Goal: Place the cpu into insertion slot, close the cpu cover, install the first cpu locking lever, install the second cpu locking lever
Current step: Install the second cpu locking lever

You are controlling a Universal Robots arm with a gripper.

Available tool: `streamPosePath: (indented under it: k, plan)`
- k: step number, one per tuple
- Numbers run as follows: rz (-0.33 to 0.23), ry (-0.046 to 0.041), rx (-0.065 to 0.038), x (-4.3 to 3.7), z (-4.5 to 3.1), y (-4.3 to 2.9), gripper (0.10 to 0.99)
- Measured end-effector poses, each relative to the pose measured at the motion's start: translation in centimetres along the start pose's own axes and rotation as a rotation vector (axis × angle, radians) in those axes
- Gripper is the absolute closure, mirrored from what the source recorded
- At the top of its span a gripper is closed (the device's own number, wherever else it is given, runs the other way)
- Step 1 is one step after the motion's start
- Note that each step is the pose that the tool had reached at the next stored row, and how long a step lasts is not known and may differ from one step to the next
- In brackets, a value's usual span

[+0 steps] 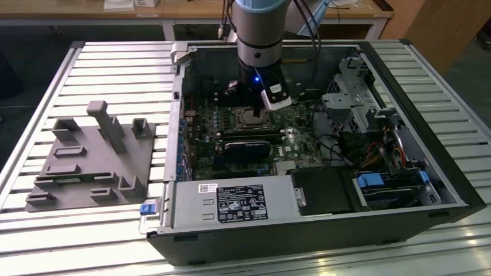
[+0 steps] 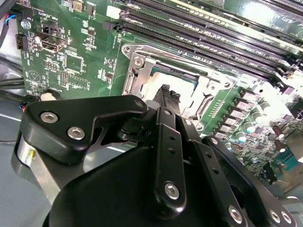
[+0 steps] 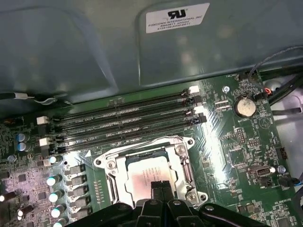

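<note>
The black-fingered gripper hangs straight over the insertion slot, the small square metal-rimmed socket on the green motherboard, with its tips drawn close together right above the chip. The cpu, a flat square with a dull silver top, already lies inside that socket. The fingertips look to touch or nearly touch its top, though I cannot tell whether they pinch anything; the narrow gap suggests they hold nothing.

The cpu cover, a thin silver metal frame with a square window, appears to lie down around the chip in the first wrist view, so placing seems done and the work stands at seating the cover or its levers. To do this well, I judge the tips should press squarely on the metal frame, not on the chip's face, and come down vertically so nothing skews in the socket (the pins beneath are unforgiving). Any lever should be swept under its retaining hook rather than forced over it.

In the exterior view the open black computer case lies on the slatted metal worktop, holding the motherboard, a grey labelled power-supply box at its near edge and a drive bay with blue tabs toward the exterior view's right. A grey moulded fixture tray sits outside it, toward the exterior view's left.
</note>
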State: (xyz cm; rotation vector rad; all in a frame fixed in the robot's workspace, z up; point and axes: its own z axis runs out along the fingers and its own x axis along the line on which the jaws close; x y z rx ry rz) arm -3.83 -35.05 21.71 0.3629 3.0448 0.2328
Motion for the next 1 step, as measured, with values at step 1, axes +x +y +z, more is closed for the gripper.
streamPosePath:
  k: [1]
  plan:
    - [0.0,0.0,0.0,0.0,0.0,0.0,0.98]
